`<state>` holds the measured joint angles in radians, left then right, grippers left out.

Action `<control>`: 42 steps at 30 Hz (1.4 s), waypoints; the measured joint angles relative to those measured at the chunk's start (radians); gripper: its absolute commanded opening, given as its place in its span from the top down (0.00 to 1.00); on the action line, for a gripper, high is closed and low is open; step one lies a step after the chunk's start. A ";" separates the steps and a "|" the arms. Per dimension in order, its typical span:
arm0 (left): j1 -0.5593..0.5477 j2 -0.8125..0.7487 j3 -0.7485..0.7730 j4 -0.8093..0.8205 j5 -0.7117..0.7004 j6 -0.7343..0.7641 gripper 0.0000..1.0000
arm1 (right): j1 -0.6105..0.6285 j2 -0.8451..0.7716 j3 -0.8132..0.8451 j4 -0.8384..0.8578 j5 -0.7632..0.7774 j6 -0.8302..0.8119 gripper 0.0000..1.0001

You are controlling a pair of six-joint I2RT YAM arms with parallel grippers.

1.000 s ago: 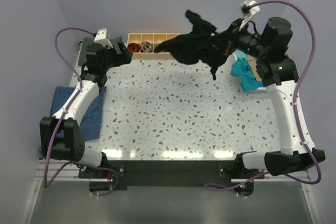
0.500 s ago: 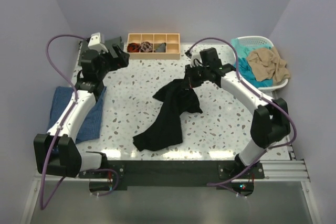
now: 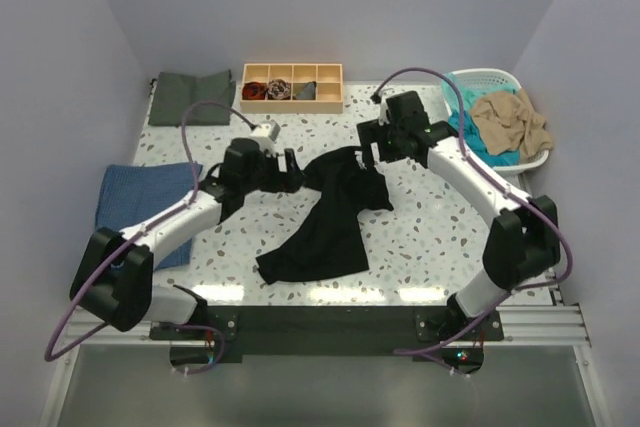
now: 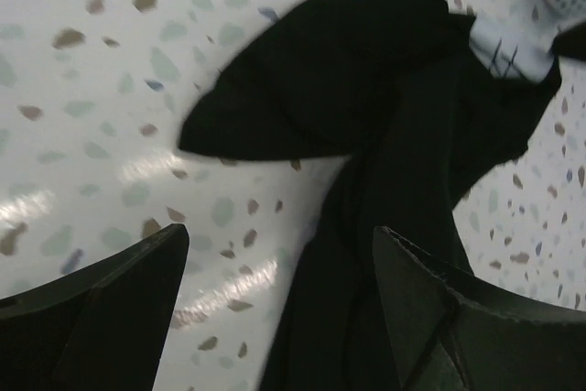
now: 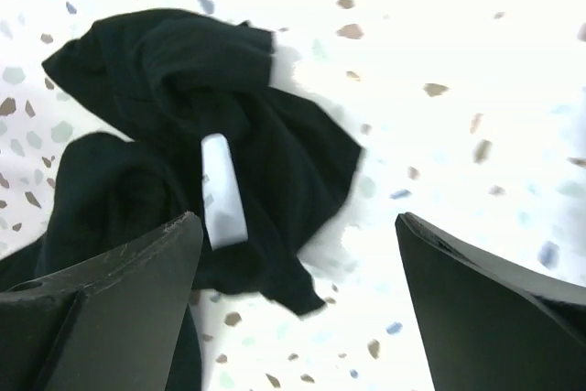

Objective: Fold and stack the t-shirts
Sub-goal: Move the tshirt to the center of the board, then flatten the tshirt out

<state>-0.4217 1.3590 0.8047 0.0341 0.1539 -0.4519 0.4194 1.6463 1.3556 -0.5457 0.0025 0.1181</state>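
Top external view, from the left: a folded blue cloth point(image 3: 140, 209) lies at the table point(image 3: 420, 237) edge. The left gripper point(image 3: 297, 169) is next, jaws wide apart and empty, just beside the black t-shirt point(image 3: 325, 227) — crumpled mid-table, its white tag point(image 5: 222, 191) showing. The right gripper point(image 3: 372, 150) hovers at the shirt's far end, likewise spread, holding nothing. A teal t-shirt point(image 3: 465, 127) and a tan t-shirt point(image 3: 510, 119) lie in the basket point(image 3: 480, 75).
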 measured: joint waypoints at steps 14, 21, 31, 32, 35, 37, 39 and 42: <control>-0.274 -0.039 -0.162 0.012 -0.008 -0.083 0.06 | -0.001 -0.203 -0.180 -0.038 -0.013 0.058 0.09; -0.368 -0.015 -0.162 0.082 0.053 -0.119 0.31 | -0.001 -0.092 -0.187 -0.019 -0.054 0.055 0.66; -0.393 0.119 -0.098 0.080 0.055 -0.111 1.00 | -0.001 -0.099 -0.177 -0.014 -0.072 0.045 1.00; -0.393 0.118 -0.082 0.064 0.043 -0.103 1.00 | -0.001 -0.119 -0.177 -0.021 -0.072 0.043 1.00; -0.392 0.090 -0.018 -0.025 -0.036 -0.074 1.00 | -0.001 -0.232 -0.174 -0.051 -0.064 0.038 1.00; -0.391 0.030 0.022 -0.111 -0.117 -0.048 1.00 | -0.001 -0.324 -0.162 -0.077 -0.064 0.038 1.00; -0.379 -0.033 0.045 -0.172 -0.172 -0.027 1.00 | -0.001 -0.435 -0.142 -0.106 -0.063 0.038 1.00; -0.325 -0.143 0.088 -0.272 -0.246 0.000 1.00 | -0.001 -0.543 -0.103 -0.145 -0.064 0.038 1.00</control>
<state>-0.7471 1.2163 0.8925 -0.2375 -0.0921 -0.4515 0.4187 1.1034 1.2530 -0.6903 -0.0612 0.1562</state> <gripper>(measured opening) 0.019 0.029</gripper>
